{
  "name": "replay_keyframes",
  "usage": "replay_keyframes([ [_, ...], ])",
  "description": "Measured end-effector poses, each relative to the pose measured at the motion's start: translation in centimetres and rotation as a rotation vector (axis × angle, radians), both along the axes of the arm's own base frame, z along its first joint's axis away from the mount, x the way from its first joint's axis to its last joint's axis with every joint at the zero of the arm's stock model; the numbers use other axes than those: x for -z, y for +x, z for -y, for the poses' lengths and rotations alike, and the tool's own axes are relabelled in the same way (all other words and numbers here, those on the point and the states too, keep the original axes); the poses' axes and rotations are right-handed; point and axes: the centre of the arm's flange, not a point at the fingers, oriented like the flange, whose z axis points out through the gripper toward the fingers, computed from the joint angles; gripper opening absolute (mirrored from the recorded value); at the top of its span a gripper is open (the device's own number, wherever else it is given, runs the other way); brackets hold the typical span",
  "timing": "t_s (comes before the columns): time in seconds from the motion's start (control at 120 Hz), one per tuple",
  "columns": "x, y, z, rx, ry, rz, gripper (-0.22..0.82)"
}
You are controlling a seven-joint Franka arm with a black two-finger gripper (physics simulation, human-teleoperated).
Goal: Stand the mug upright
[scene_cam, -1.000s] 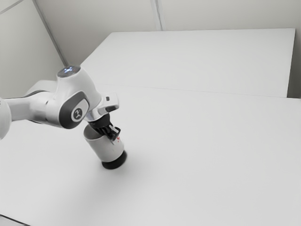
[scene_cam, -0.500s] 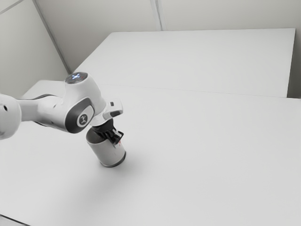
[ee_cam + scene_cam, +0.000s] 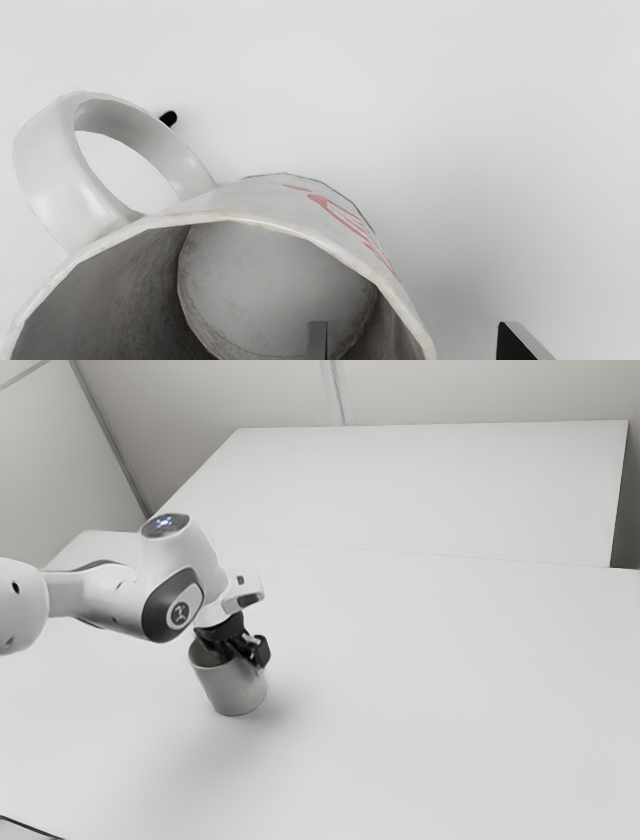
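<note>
The mug (image 3: 232, 688) stands in the lower left of the exterior view's frame, mouth up and base down on the white table (image 3: 430, 690), so the pose the task asks for appears to be there. Its sides lean a little toward the upper left of that frame; this is probably the camera's slant, though a slight real tilt cannot be ruled out from this angle. No gap is visible beneath the base. The gripper (image 3: 412, 340) straddles the rim (image 3: 320, 241): one finger (image 3: 316, 342) reaches down inside the mug, the other is outside the wall on the side away from the handle (image 3: 45, 165). The two stand apart, with space on each side of the wall between them, so the robot is clamped on nothing and the mug seems to bear its own weight. As to progress, the righting itself looks complete. What may be left is only to get the fingers clear, and that would best be done straight along the wall, since a sideways drag from the inner one could tip the mug.
</note>
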Motion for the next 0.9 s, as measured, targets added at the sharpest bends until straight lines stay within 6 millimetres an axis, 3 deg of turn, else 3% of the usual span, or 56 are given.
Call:
replay_keyframes([
  [0.083,-1.4,0.5,-0.1,-0.003,-0.001,0.023,0.41],
  [0.225,-5.9,2.5,0.1,-0.008,-0.004,0.035,0.51],
  [0.367,-9.2,3.3,0.1,-0.013,-0.003,-0.009,0.55],
  [0.575,-16.0,5.0,0.5,-0.01,-0.004,-0.048,0.59],
  [0.9,-20.7,6.8,0.1,-0.048,0.003,-0.116,0.6],
])
